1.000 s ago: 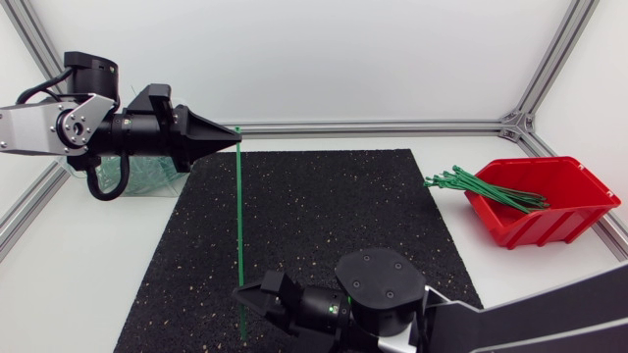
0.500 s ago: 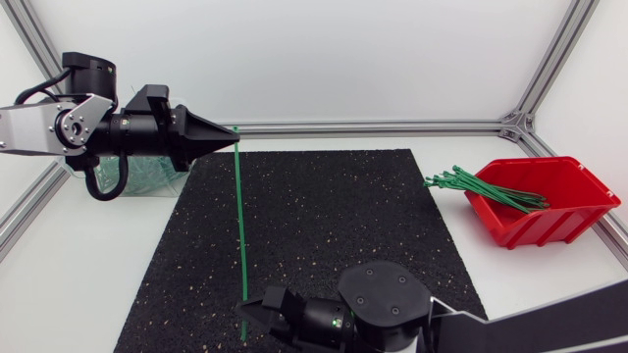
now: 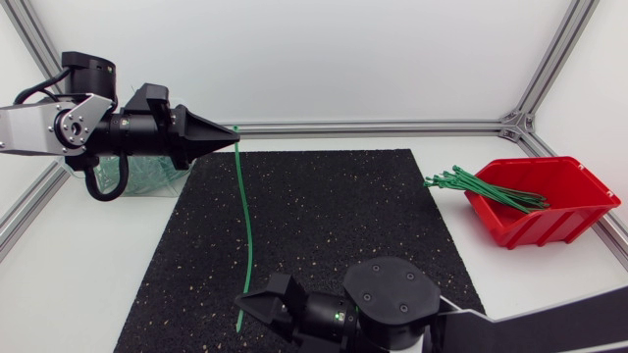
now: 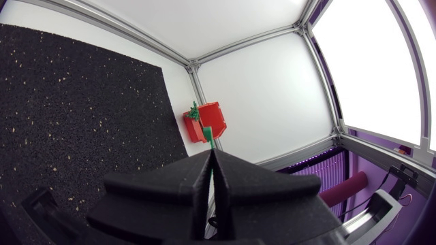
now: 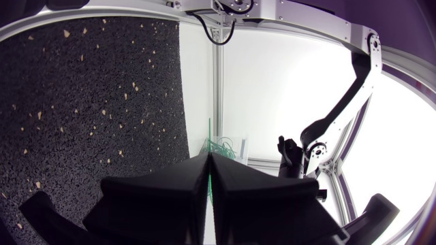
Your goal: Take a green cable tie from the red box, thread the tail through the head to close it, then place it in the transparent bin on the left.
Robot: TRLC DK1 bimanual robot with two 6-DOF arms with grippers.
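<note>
Left gripper (image 3: 234, 140) is clamped on the far end of the green cable tie (image 3: 243, 211). Its matte wedge fingers are pressed flat together, with just a green sliver at the seam in its wrist view. The right gripper (image 3: 243, 302), down by the table's near edge, is pinched on the other end, and a short stub pokes out past it. Between them the thin plastic strip bows gently rightward over the left side of the black speckled mat (image 3: 343, 216). Neither tip shows clearly, so I can't tell head from tail. By the table's (image 3: 98, 265) right edge sits the glossy red box (image 3: 549, 224), with a bundle of green ties (image 3: 481, 186) fanning over its left rim. The transparent bin (image 3: 137, 178) near the far left corner is mostly hidden behind the left arm (image 3: 59, 127), with a green tangle inside.
</note>
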